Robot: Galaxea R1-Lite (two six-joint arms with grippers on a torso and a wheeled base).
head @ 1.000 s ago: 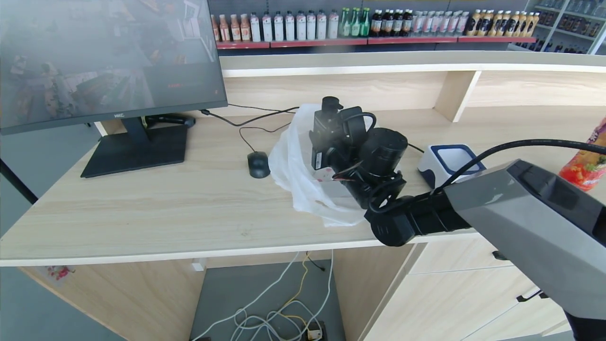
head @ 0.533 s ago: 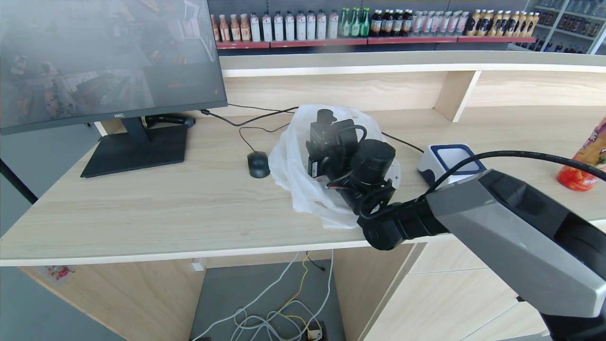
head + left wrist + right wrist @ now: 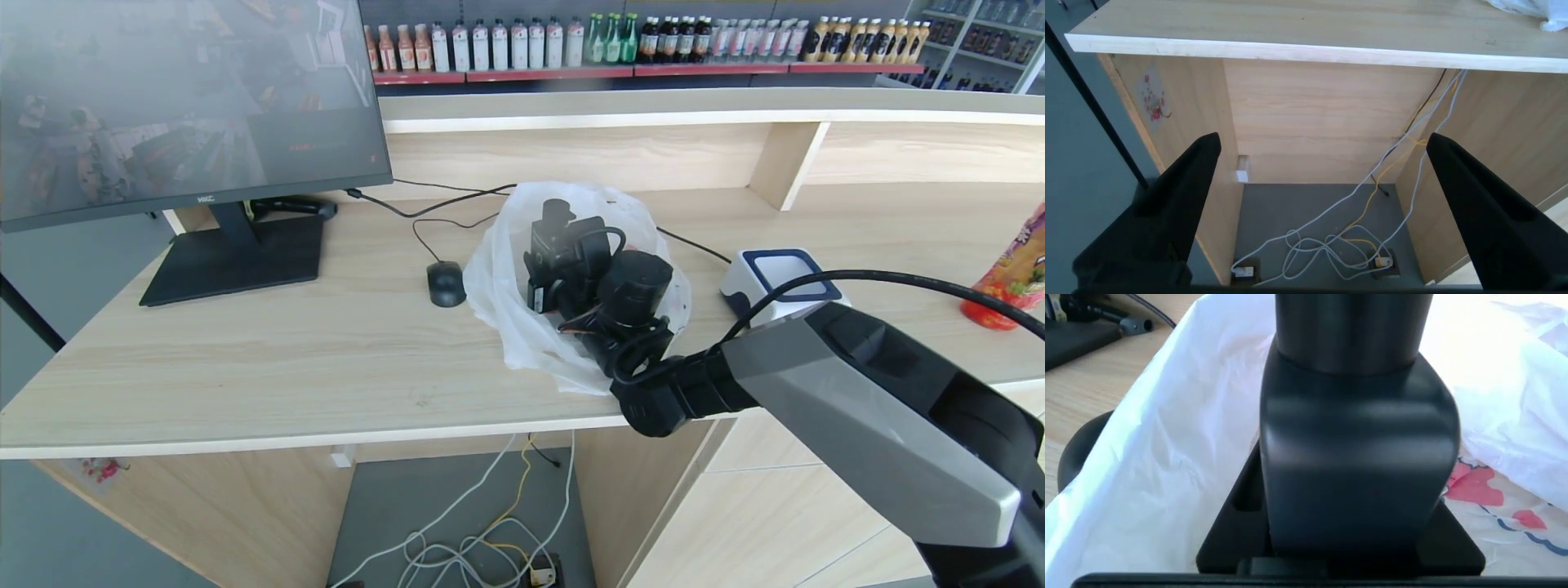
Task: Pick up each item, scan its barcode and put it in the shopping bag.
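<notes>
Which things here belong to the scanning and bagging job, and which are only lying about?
Job: shopping bag, barcode scanner, printed packet inside the bag, red-orange item far right (probably).
Lying about: monitor, mouse, floor cables, shelf bottles.

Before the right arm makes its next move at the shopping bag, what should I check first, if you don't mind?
1. The right gripper is inside the shopping bag: ok.
2. Its item has been let go: not yet.
3. A red-printed pack lies in the bag: ok.
4. The left gripper is open, in front of the counter, apart from the bag: ok.
5. The barcode scanner is unobstructed: not ok.
6. The orange-red package sits at the counter's right end: ok.
</notes>
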